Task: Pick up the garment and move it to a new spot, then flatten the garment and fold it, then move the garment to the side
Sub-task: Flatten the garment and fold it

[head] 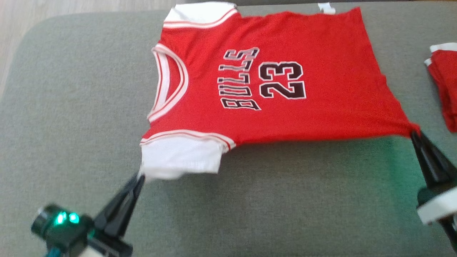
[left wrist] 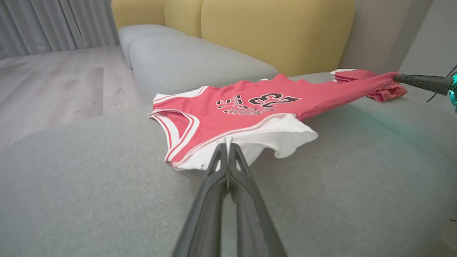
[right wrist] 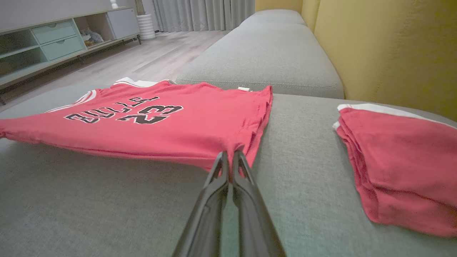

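Red garment (head: 285, 107) is stretched over the cushion (head: 71, 107) by left gripper (head: 140, 177) and right gripper (head: 414, 135), both clamped on it. Flattening is judged underway; lowering is needed next.

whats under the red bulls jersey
The grey sofa cushion is under the jersey. Its near edge is held up by the left gripper at the white sleeve and the right gripper at the hem corner, showing bare cushion beneath. What lies under the flat middle is covered.

The red-and-white cloth jersey (head: 285, 117) looked smooth and matt. The grey sofa cushion (head: 71, 125) was coarse, matt woven fabric. The long dark fingers (left wrist: 207, 203) of the left gripper (left wrist: 227, 144) gleamed like smooth plastic.
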Tool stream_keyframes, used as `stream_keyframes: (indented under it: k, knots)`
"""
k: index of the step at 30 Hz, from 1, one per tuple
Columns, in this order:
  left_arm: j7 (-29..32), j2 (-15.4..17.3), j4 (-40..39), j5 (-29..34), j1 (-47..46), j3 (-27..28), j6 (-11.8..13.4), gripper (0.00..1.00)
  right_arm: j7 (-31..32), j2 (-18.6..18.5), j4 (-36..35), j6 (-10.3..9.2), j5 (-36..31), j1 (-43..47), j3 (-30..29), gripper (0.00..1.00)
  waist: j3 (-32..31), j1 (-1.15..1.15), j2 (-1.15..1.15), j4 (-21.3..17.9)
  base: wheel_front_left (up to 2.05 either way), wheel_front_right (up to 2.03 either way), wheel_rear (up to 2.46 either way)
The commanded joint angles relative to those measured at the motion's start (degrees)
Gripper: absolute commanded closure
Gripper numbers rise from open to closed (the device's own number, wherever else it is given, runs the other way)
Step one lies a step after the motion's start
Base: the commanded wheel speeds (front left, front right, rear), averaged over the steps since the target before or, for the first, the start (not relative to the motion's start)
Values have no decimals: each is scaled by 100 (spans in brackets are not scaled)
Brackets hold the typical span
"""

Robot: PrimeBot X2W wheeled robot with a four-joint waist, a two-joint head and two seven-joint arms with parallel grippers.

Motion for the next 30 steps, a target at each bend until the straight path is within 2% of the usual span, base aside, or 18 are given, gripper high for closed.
stream_keyframes:
  k: [1, 4, 7, 10, 15, 23, 30]
  knots:
    - [24, 295, -292, -52, -67, 237, 88, 100, -78, -180, -228, -4, -63, 123, -126, 100, -46, 2, 0, -48, 0, 0, 0]
    - [97, 403, -657, -177, 228, 278, 264, 100, -71, -99, -457, -4, -167, 508, -381, 100, -23, 2, 0, -72, 0, 0, 0]
    - [220, 493, -735, -155, 67, 338, 257, 100, 4, 8, -533, -4, -235, 610, -629, 100, 102, 2, 0, -44, 0, 0, 0]
    - [467, 391, -596, 32, -743, 392, 96, 100, 141, 147, -536, -4, -332, 446, -796, 100, 343, 2, 0, -24, 0, 0, 0]
    - [707, 184, -94, 298, -1841, 372, -218, 100, 361, 258, -431, -4, -404, -132, -739, 100, 712, 2, 0, -96, 0, 0, 0]
    - [814, -176, 890, 572, -3332, 275, -801, 100, 612, 272, 56, -4, -460, -1314, -351, 100, 1283, 2, 0, -172, 0, 0, 0]
    - [599, -483, 1574, 885, -4188, 171, -975, 100, 587, 289, 469, -4, -504, -2022, -142, 100, 1574, 2, 0, -183, 0, 0, 0]
